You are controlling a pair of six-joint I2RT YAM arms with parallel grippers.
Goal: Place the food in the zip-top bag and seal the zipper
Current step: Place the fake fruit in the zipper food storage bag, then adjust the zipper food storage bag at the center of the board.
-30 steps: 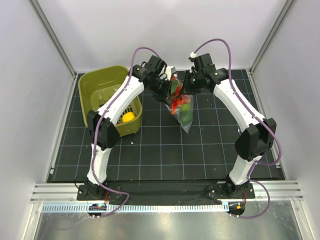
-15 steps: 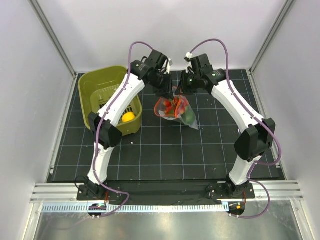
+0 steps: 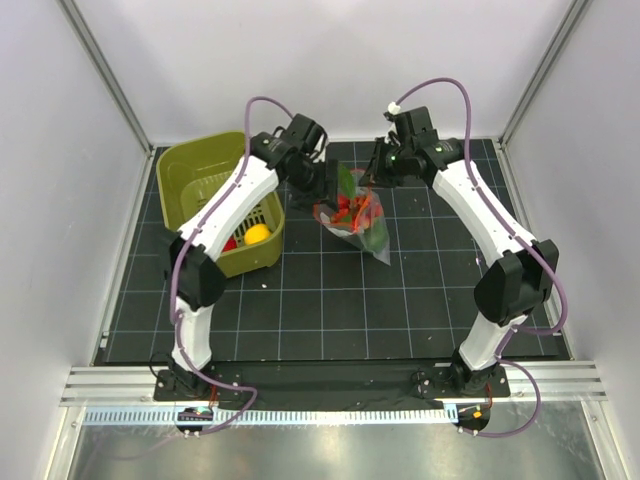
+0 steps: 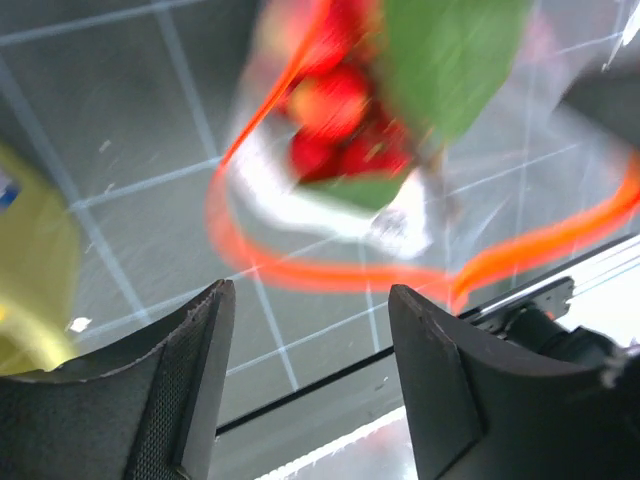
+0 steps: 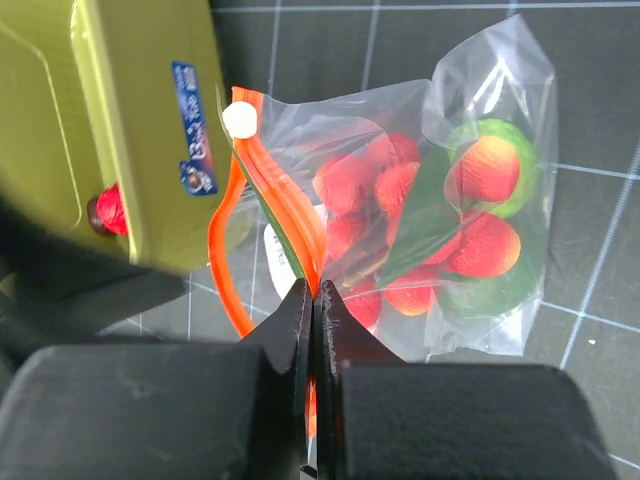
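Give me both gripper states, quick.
Left gripper: open, holding nothing.
Right gripper: closed on the red-orange zipper strip of the clear plastic zip-top bag.

zip-top bag (image 5: 500, 80): thin clear plastic film, glossy, creased.
zipper (image 5: 218, 240) at the bag's mouth: smooth red-orange plastic.
red fruits inside bag: bumpy, mostly dull.
basket (image 3: 195, 175) beside bag: olive plastic, soft sheen.
mat (image 3: 400, 300) under bag: matt black.
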